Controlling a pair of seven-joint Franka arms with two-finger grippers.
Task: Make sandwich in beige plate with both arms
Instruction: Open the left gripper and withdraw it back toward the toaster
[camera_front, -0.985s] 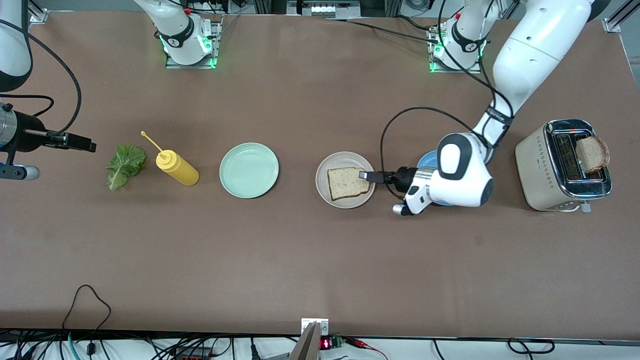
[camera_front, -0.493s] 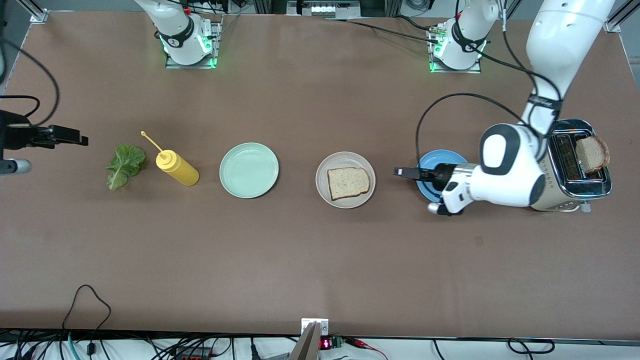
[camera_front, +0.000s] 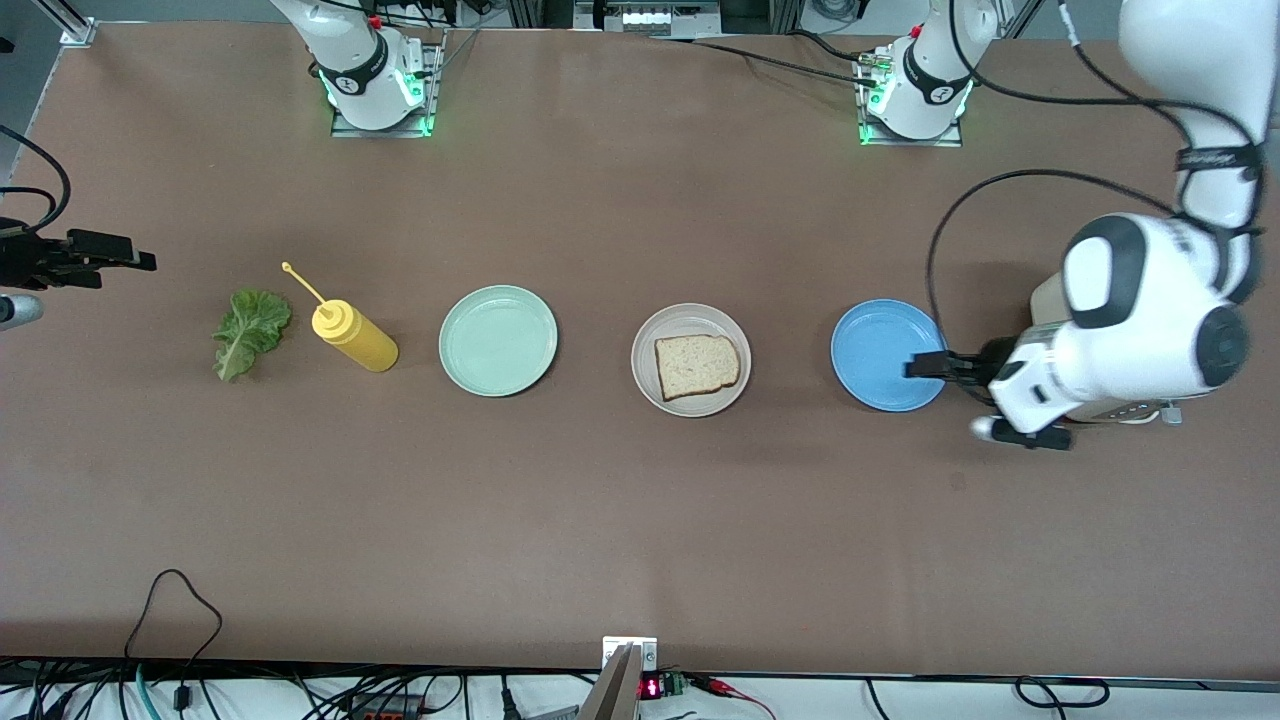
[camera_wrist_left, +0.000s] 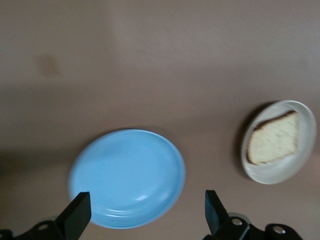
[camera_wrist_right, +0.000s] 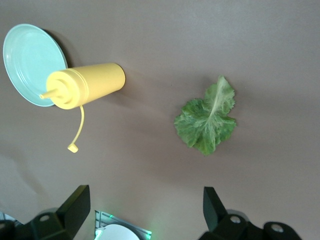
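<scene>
The beige plate (camera_front: 690, 318) stands mid-table with one slice of brown bread (camera_front: 697, 366) lying flat on it. In the left wrist view the same plate (camera_wrist_left: 272, 176) and slice (camera_wrist_left: 272, 141) show off to one side. A green lettuce leaf (camera_front: 250, 330) (camera_wrist_right: 207, 120) lies on the bare table toward the right arm's end. My left gripper (camera_front: 922, 365) (camera_wrist_left: 145, 205) hangs open and empty over the blue plate's (camera_front: 880, 350) rim. Open and empty too, my right gripper (camera_front: 140, 262) (camera_wrist_right: 145, 200) hovers at the table's end past the leaf.
A yellow squeeze bottle (camera_front: 355, 338) (camera_wrist_right: 85, 85) lies beside the leaf, its cap dangling. A mint-green plate (camera_front: 498, 340) (camera_wrist_right: 27, 55) sits between bottle and beige plate. The blue plate (camera_wrist_left: 127, 177) is bare. The left arm's wrist hides most of a toaster (camera_front: 1046, 298).
The left arm has swung from the beige plate toward its own end of the table, its open gripper now over the blue plate and its wrist covering the toaster. The right gripper drew back outward.
</scene>
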